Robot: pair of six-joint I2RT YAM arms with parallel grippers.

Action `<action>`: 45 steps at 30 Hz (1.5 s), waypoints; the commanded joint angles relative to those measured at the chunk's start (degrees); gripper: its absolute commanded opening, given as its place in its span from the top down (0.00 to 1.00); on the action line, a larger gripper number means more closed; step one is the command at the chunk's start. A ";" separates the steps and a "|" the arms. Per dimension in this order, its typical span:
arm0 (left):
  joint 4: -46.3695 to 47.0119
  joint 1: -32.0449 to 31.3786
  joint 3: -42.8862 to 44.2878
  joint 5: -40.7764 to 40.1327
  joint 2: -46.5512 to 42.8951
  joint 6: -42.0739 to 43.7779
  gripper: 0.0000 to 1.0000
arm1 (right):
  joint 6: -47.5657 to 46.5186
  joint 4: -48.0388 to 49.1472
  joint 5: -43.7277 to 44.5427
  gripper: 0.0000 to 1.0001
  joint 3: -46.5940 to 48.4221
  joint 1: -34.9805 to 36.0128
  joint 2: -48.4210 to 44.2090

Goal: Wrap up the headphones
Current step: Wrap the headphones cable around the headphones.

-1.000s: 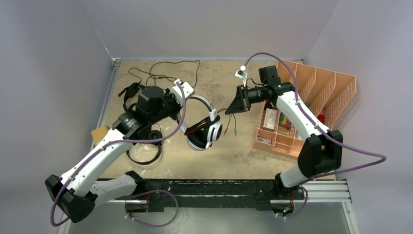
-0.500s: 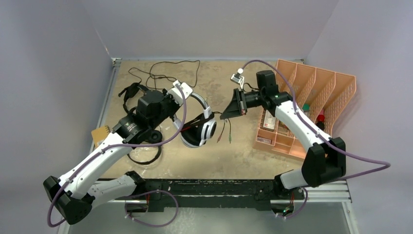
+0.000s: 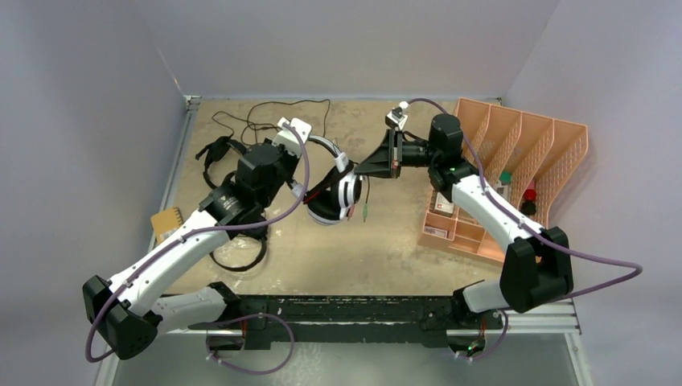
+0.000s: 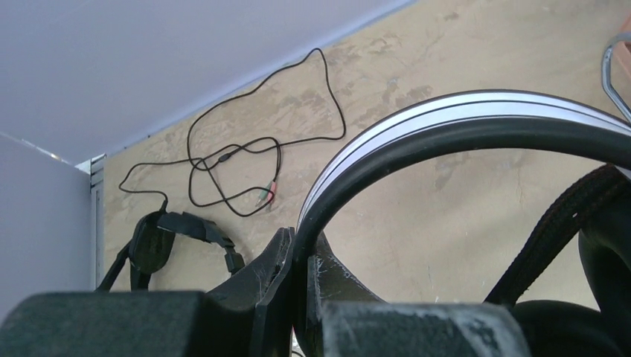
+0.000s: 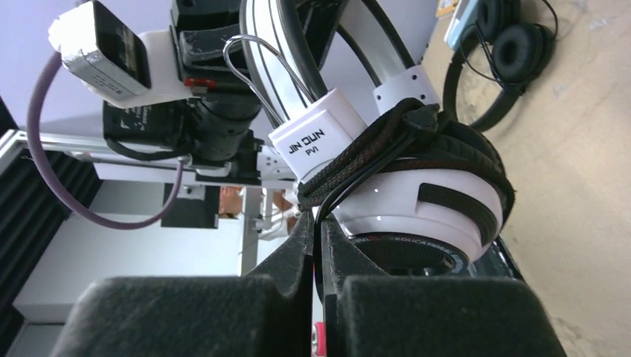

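Carried the white-and-black headphones (image 3: 344,193) rearward above the desk (image 3: 386,241) with the left claw (image 4: 301,256) clamped on the headband (image 4: 446,119); brought the right claw (image 5: 318,230), pinching their cable (image 5: 356,162), up against the earcup (image 5: 417,201); likely mid-wrap.

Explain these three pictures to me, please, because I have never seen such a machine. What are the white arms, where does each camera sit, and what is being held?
These are two robot arms bolted at the near edge of a table. One picture looks down from above and behind them. The other two come from a small camera on each wrist. The left pincer is shut on the headband of the white-and-black headphones. The right pincer is shut on their dark cord. On the table lie a larger black pair, a small round-padded pair and a peach organiser.
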 commanded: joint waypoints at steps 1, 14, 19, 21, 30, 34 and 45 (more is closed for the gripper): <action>3.96 0.65 -0.06 -9.58 1.42 -4.01 1.00 | 10.75 11.99 2.35 1.00 2.24 2.20 -1.58; 3.35 0.48 3.05 -15.72 5.64 -13.60 1.00 | 6.84 5.53 9.85 0.91 5.03 2.46 -0.17; 2.37 0.44 3.81 -18.27 7.39 -15.62 1.00 | 3.82 0.79 10.97 0.86 6.84 2.46 -0.22; 2.00 0.41 4.25 -18.63 7.97 -16.86 1.00 | 0.31 -3.78 12.41 0.88 8.50 2.46 -0.23; 0.24 0.26 7.92 -18.80 11.14 -24.08 1.00 | -8.43 -12.36 17.31 0.98 12.39 3.66 2.45; -3.29 0.12 11.54 -20.16 14.69 -28.30 1.00 | -11.67 -15.40 20.89 0.98 14.49 5.14 3.55; -6.71 -0.06 16.97 -15.48 21.32 -43.36 1.00 | -16.94 -22.20 38.98 0.91 15.62 8.29 6.99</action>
